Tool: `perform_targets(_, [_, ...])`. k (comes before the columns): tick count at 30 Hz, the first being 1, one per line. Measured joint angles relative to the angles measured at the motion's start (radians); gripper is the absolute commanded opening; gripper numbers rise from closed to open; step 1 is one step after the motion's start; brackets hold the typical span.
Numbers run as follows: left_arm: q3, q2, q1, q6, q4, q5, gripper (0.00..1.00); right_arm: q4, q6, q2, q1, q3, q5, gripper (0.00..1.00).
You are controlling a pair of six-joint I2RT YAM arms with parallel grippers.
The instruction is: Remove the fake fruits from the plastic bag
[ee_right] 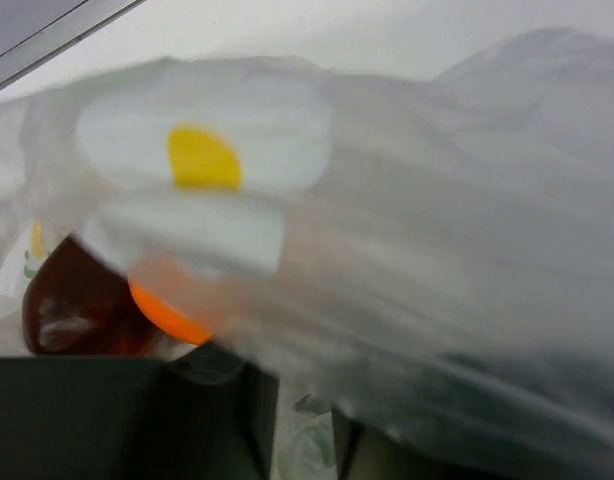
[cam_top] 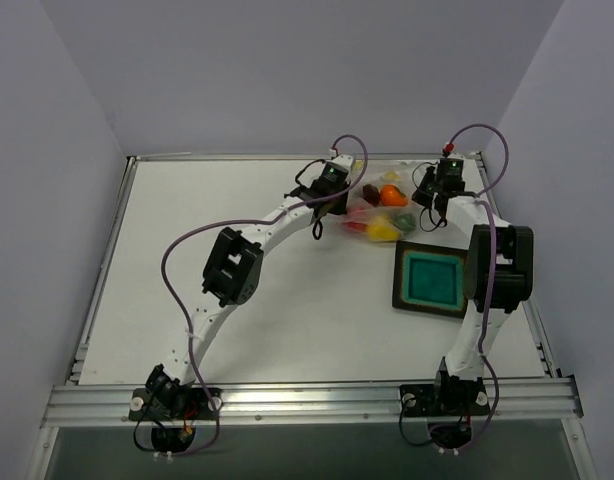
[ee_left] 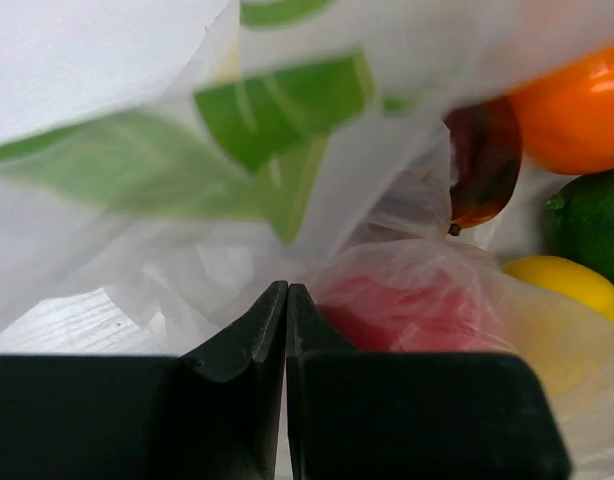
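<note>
Top external: plastic bag (cam_top: 359, 210) w/ fake fruits (cam_top: 391, 196) inside, far side of table, btwn both grippers
Left gripper (ee_left: 287, 292): clenched on bag film (taut folds at tips); fruits ahead-right
Right gripper (ee_right: 302, 400): at bag; grip unclear, blurred

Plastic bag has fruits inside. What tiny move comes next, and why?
Probably the right gripper should pinch the plastic bag draped over it. The left gripper is shut at the film, and the fake fruits lie inside; two holds could open it.
</note>
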Motion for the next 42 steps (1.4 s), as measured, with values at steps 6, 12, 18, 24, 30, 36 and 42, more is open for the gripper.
perform_targets(6, [-0.219,-0.109,0.021,-0.061,0.169,0.071,0.02,0.002,-0.007,0.008,-0.018,0.023,0.013,0.0])
perform_targets(12, [-0.342,-0.223,0.068,-0.134,0.347,0.142,0.02,0.006,-0.008,0.013,-0.068,0.042,0.033,0.0])
perform_targets(18, [-0.367,-0.254,0.103,-0.171,0.431,0.195,0.02,0.012,-0.017,0.063,-0.096,0.114,0.05,0.0])
perform_targets(24, [-0.478,-0.335,0.032,-0.116,0.424,0.173,0.14,0.027,-0.023,0.066,-0.074,0.113,0.048,0.0])
perform_targets(30, [-0.525,-0.475,-0.11,-0.026,0.385,0.026,0.34,0.047,-0.022,0.066,-0.045,0.085,0.044,0.0])
perform_targets(36, [-0.124,-0.34,-0.166,0.015,0.224,-0.097,0.28,0.083,-0.006,0.066,-0.026,0.033,0.027,0.0])
perform_targets(42, [0.323,-0.018,-0.149,0.035,0.043,-0.228,0.1,0.102,0.003,0.065,-0.023,0.014,0.004,0.0])
